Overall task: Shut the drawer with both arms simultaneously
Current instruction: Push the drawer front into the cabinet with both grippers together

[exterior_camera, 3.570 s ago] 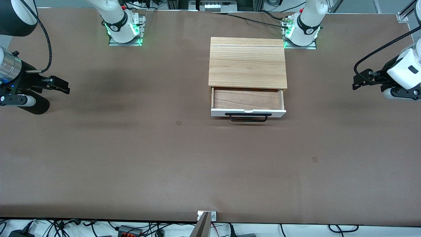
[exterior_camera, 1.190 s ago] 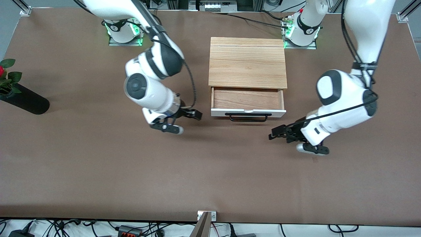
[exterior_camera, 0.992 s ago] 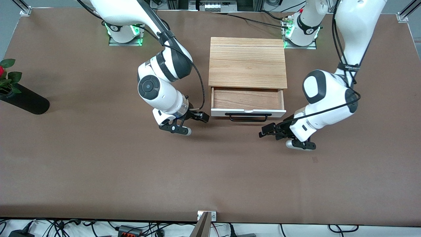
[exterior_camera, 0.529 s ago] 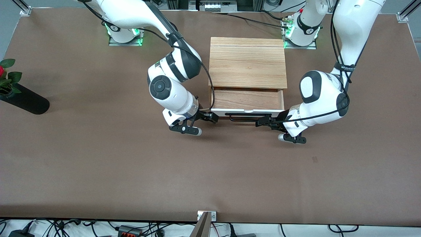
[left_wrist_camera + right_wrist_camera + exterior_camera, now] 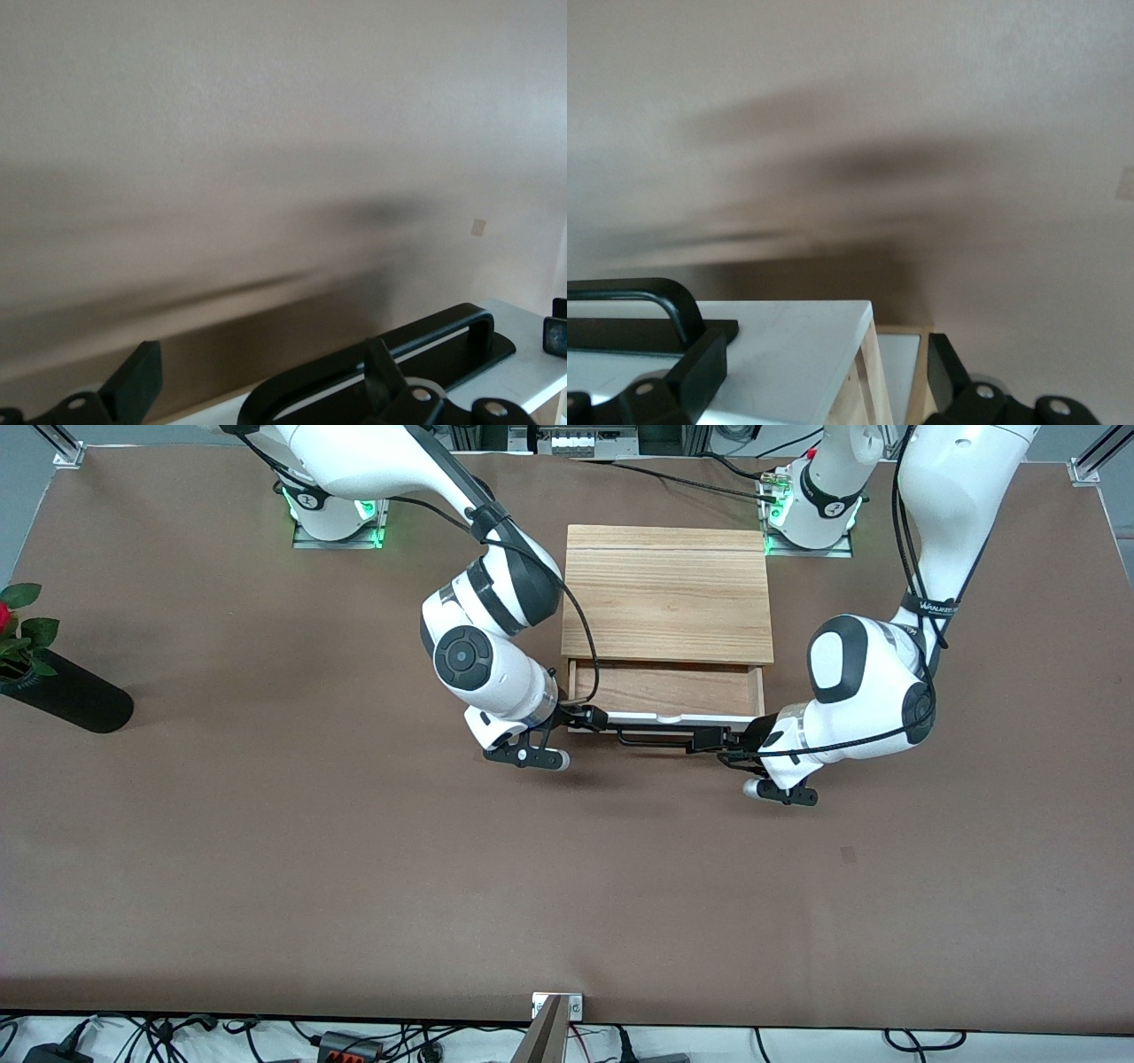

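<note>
The drawer [image 5: 664, 689] stands partly open in the oak-grain box [image 5: 666, 593], with its reddish-brown floor showing. Its white front panel [image 5: 664, 716] and black bar handle [image 5: 660, 740] face the front camera. My right gripper [image 5: 592, 719] is open at the panel's corner toward the right arm's end. In the right wrist view the panel [image 5: 780, 354] lies between its fingers [image 5: 700, 372]. My left gripper [image 5: 709, 740] is open at the handle's end toward the left arm. In the left wrist view the handle [image 5: 372, 354] lies between its fingers [image 5: 133, 390].
A black vase with a red flower [image 5: 66, 700] lies at the right arm's end of the brown table [image 5: 354, 868]. The arm bases [image 5: 332, 509] stand beside the box's back.
Both arms have swung in from the table's ends to the drawer's front. The front panel has moved a little toward the box, so less floor shows.
</note>
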{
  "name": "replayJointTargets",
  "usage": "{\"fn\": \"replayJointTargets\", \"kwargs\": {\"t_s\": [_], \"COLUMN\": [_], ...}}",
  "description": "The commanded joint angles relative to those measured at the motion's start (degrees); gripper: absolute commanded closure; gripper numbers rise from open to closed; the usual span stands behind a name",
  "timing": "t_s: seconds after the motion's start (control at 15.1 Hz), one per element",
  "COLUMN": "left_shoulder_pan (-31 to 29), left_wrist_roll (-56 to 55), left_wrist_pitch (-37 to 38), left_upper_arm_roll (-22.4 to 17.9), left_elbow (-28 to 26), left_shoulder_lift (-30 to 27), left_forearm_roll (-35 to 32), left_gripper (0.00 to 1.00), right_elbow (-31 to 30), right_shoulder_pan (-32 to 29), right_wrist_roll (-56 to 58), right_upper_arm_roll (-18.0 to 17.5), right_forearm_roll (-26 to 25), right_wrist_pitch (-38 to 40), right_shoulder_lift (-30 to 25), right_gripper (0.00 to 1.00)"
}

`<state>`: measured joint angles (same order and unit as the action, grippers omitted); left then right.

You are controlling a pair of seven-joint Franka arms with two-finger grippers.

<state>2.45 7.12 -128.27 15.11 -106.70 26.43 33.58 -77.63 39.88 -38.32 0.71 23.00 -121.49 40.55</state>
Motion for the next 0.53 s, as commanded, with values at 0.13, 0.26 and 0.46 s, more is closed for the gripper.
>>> {"fn": "replayJointTargets", "kwargs": {"t_s": [0.13, 0.26, 0.46], "left_shoulder_pan": [-1.7, -2.3, -2.4], "left_wrist_roll": [0.8, 0.4, -1.3], "left_wrist_pitch": [5.0, 9.0, 14.3], "left_upper_arm_roll": [0.8, 0.8, 0.6], "left_elbow": [-1.5, -1.5, -1.5], "left_shoulder_lift": [-1.6, -1.6, -1.9], "left_forearm_roll": [1.6, 1.6, 1.6], "left_gripper": [0.00, 0.00, 0.00], "right_elbow": [1.2, 1.0, 0.4], "right_shoulder_pan": [1.1, 2.4, 2.8], "right_wrist_roll": [-0.1, -0.1, 0.2], "right_upper_arm_roll": [-0.6, -0.6, -0.6], "right_forearm_roll": [0.5, 0.6, 0.5], "right_wrist_pitch": [5.7, 7.0, 7.8], "right_shoulder_lift": [0.6, 0.5, 0.6], "right_gripper": [0.00, 0.00, 0.00]}}
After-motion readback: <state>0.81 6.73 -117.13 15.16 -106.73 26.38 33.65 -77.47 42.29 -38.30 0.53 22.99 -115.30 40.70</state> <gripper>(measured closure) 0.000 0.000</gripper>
